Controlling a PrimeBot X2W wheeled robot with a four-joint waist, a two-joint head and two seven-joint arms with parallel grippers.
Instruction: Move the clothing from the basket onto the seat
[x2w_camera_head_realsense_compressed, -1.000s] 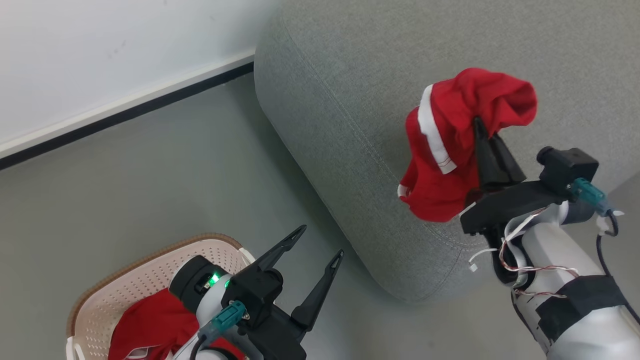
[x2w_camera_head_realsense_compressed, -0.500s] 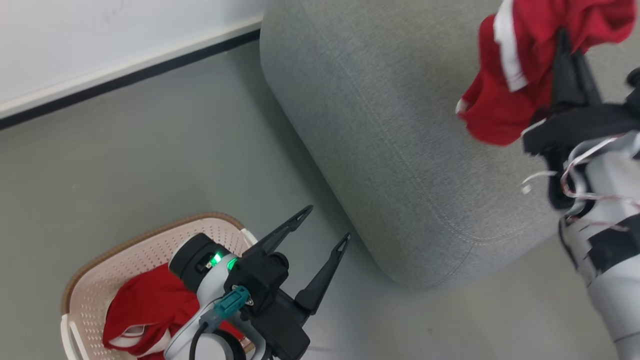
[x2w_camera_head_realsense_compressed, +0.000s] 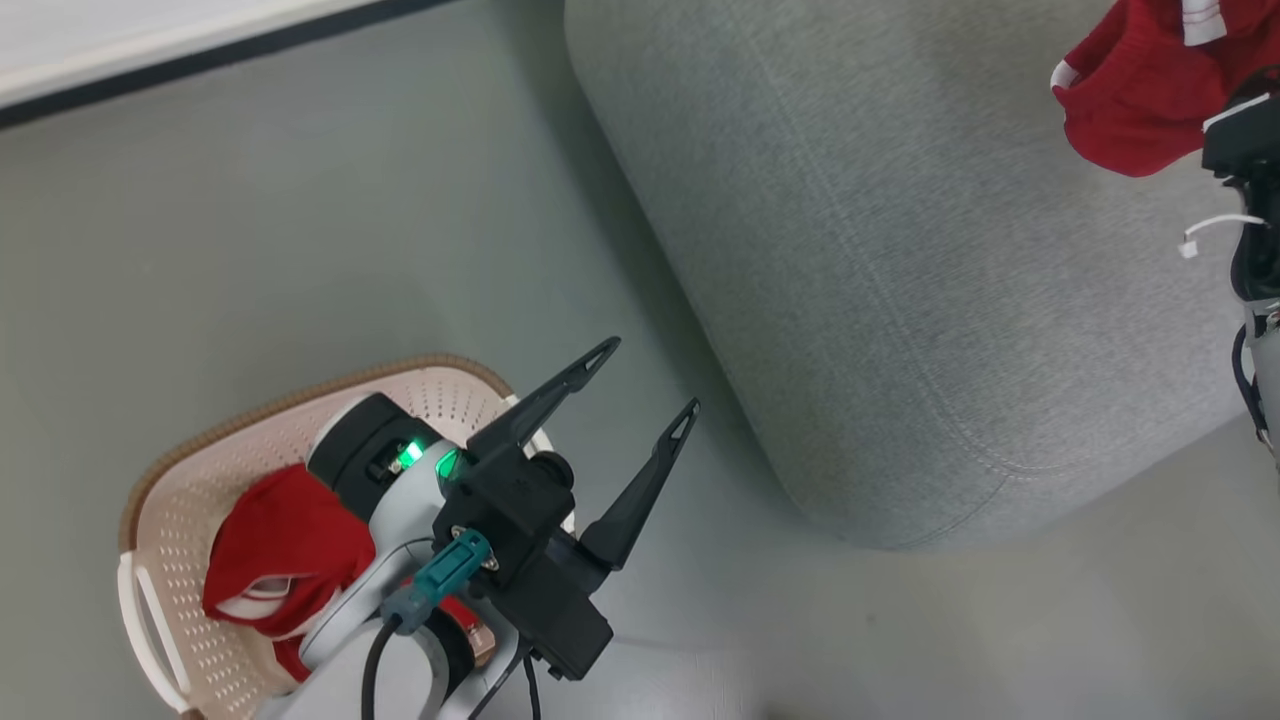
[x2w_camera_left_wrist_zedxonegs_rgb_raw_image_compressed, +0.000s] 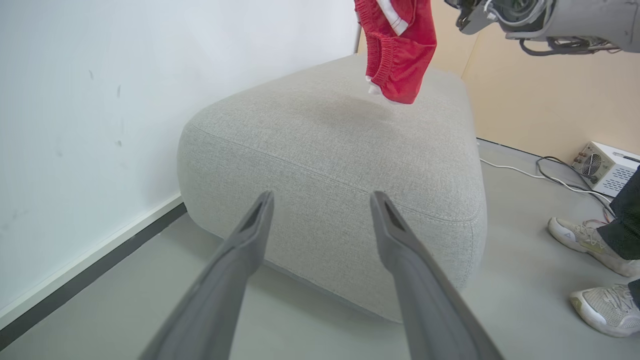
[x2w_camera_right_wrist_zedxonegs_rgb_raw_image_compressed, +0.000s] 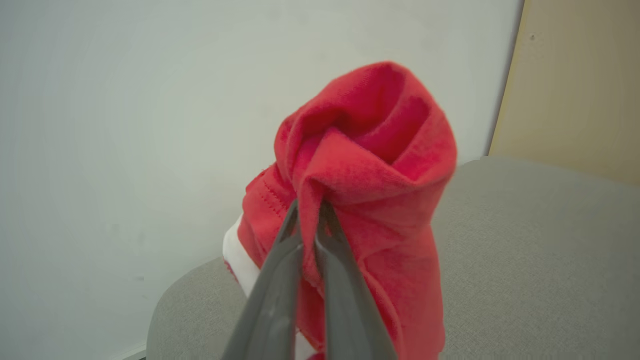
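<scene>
Right claw (x2w_camera_right_wrist_zedxonegs_rgb_raw_image_compressed: 307, 206): fingers pressed together, pinching a fold of a red garment (x2w_camera_right_wrist_zedxonegs_rgb_raw_image_compressed: 370, 150). The garment hangs bunched from the tips, in the air above the seat (x2w_camera_head_realsense_compressed: 850, 250). The left wrist view shows it clear of the cushion, with white trim at its lower edge.

Left claw (x2w_camera_head_realsense_compressed: 650, 375): fingers spread wide, nothing between them. I hold it over the floor (x2w_camera_head_realsense_compressed: 300, 200) between basket (x2w_camera_head_realsense_compressed: 190, 500) and seat, pointing at the seat's rounded corner.

The basket stands on the floor near the seat. A second garment (x2w_camera_head_realsense_compressed: 275, 540), red with white trim, lies crumpled inside, partly hidden by my left forearm (x2w_camera_head_realsense_compressed: 340, 630).

A person's shoes (x2w_camera_left_wrist_zedxonegs_rgb_raw_image_compressed: 585, 237) are on the floor beside the seat.
</scene>
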